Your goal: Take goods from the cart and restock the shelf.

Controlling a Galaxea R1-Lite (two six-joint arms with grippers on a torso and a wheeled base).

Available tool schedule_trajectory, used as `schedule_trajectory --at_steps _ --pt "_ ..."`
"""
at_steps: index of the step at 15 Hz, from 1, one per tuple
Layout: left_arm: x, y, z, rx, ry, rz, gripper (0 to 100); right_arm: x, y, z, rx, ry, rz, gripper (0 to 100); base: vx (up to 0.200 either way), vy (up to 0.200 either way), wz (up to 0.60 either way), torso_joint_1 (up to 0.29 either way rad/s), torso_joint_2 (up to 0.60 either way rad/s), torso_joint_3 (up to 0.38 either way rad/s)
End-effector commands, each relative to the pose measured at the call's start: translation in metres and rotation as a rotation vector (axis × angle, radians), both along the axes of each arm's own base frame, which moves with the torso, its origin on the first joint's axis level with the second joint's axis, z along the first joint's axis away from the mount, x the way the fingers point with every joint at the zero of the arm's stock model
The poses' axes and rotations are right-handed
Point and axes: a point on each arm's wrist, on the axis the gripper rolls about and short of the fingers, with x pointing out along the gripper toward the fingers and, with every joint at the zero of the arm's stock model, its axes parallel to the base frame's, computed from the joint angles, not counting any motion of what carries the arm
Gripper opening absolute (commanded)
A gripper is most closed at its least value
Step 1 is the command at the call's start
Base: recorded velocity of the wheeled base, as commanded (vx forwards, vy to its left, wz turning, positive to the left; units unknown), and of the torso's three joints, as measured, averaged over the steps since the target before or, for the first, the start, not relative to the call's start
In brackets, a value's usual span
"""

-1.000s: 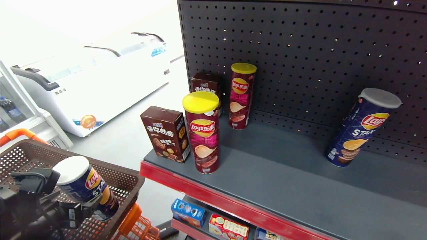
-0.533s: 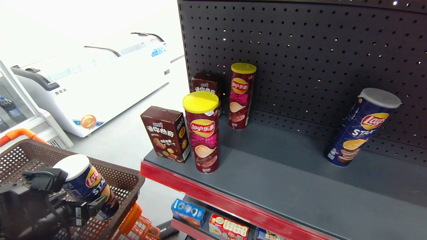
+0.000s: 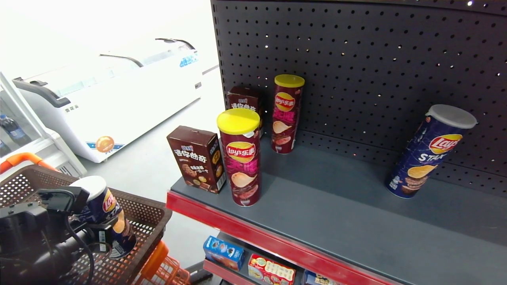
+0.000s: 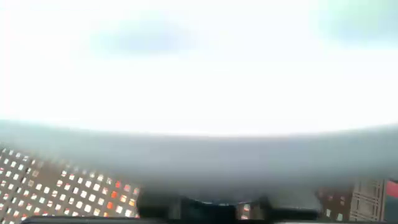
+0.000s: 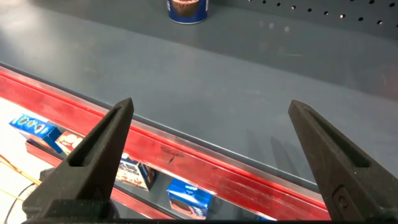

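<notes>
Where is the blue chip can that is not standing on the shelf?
Head view, lower left: the blue chip can is held, tilted, by the left gripper in the brown cart basket, left of the shelf and its red front edge.

At 8 o'clock we see a navy can [image 3: 113,211] with a white lid and a red-and-yellow emblem. It sits in a brown cart [image 3: 152,215] perforated all over, with an orange handle. The front maroon can [image 3: 240,158] and the rear maroon can [image 3: 286,114] both have yellow lids and pink print. At 9 o'clock of them, the boxes [image 3: 197,158] are chocolate brown. At 3 o'clock, a second navy can [image 3: 425,154] carries a grey lid. The shelf [image 3: 336,221] is slate grey with a red front edge. Its pegboard [image 3: 376,59] is black and dotted with holes.
</notes>
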Motion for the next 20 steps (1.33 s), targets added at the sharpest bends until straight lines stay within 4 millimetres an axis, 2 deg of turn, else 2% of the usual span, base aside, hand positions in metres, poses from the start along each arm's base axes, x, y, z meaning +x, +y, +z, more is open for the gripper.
schedule_trajectory --at_steps 1,7,12,16,18,20 --pt "0.0 0.0 0.002 0.004 -0.008 -0.001 0 0.0 0.0 0.0 0.0 0.0 0.001 100 0.0 0.0 0.0 0.0 0.0 0.0" --pt "-0.012 -0.01 0.037 0.015 -0.154 -0.074 0 0.0 0.0 0.0 0.0 0.0 0.001 100 0.0 0.0 0.0 0.0 0.0 0.0" --pt "-0.035 -0.026 0.065 0.005 -0.274 -0.203 0 0.0 0.0 0.0 0.0 0.0 0.001 100 0.0 0.0 0.0 0.0 0.0 0.0" --pt "-0.059 -0.042 0.081 -0.014 -0.243 -0.305 0 0.0 0.0 0.0 0.0 -0.002 0.001 100 0.0 0.0 0.0 0.0 0.0 0.0" --pt "-0.062 -0.045 0.094 -0.013 -0.287 -0.328 0 0.0 0.0 0.0 0.0 0.0 0.001 100 0.0 0.0 0.0 0.0 0.0 0.0" --pt "-0.062 -0.049 0.098 -0.013 -0.307 -0.346 0 0.0 0.0 0.0 0.0 0.0 0.001 100 0.0 0.0 0.0 0.0 0.0 0.0"
